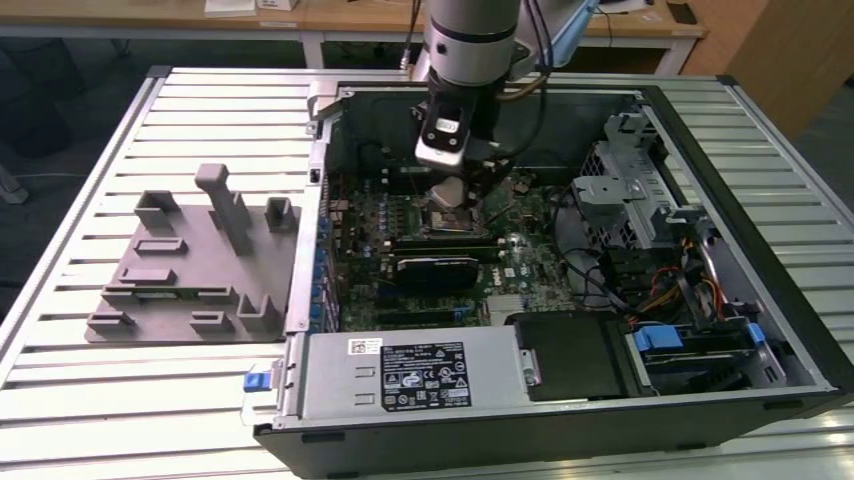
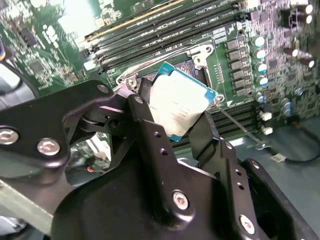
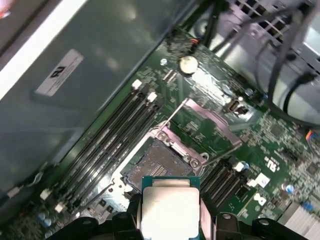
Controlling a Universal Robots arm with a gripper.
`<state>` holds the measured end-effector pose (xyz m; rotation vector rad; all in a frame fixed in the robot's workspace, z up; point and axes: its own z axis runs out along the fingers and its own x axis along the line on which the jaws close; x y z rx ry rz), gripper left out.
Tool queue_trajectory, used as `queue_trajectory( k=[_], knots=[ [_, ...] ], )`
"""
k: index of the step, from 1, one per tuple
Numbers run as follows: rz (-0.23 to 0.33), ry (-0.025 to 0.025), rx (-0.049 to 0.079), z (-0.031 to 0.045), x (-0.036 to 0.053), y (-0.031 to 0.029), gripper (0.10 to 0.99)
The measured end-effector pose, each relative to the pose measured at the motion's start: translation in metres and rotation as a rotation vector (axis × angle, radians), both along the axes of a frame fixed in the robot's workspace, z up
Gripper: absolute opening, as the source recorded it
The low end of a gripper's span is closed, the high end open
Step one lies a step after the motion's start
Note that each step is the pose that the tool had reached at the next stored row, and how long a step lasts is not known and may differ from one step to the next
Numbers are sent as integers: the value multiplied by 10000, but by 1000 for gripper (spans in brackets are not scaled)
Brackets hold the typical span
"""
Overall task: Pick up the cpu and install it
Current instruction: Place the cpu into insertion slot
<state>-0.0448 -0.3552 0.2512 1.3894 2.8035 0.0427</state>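
inside the open computer case (image 1: 787,330), at twelve o'clock of its interior in the exterior view, the gripper (image 1: 450,196) hangs over the motherboard (image 1: 534,265). its claw is clamped on the cpu (image 2: 180,105), with the black fingers (image 2: 147,117) pressing two opposite edges. the chip sits tilted, silver top showing, clear of the board. in the first wrist view the socket (image 3: 159,165) lies bare just past the chip's edge, its metal frame (image 3: 205,125) standing open beside it. in the exterior view the socket is just at six o'clock of the claw. the grey tray (image 1: 200,270) rests on the slatted table (image 1: 80,400) at nine o'clock of the case.
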Motion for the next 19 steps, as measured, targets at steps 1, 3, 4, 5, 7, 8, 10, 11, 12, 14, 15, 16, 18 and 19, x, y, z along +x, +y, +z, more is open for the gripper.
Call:
queue_trajectory(
  k=[1,3,4,5,7,8,10,11,12,14,15,16,18,19],
  knots=[
    [-180,0,-1,-1,0,0,545],
    [-539,0,-2,-4,0,0,545],
    [-721,0,-3,-5,0,0,545],
    [-916,0,-4,-6,0,0,545],
    [-1281,0,-6,-8,0,0,545],
    [-1444,1,-7,-9,0,0,545],
    [-1816,0,-9,-11,0,0,545],
    [-1994,0,-11,-12,0,0,545],
    [-2168,0,-12,-13,0,0,545],
    [-2689,0,-17,-15,0,0,545],
    [-2869,-1,-20,-16,0,0,545],
    [-3044,-1,-24,-16,0,0,545],
    [-3553,-2,-33,-18,0,0,545],
    [-3721,-2,-36,-19,0,0,545]
  ],
)
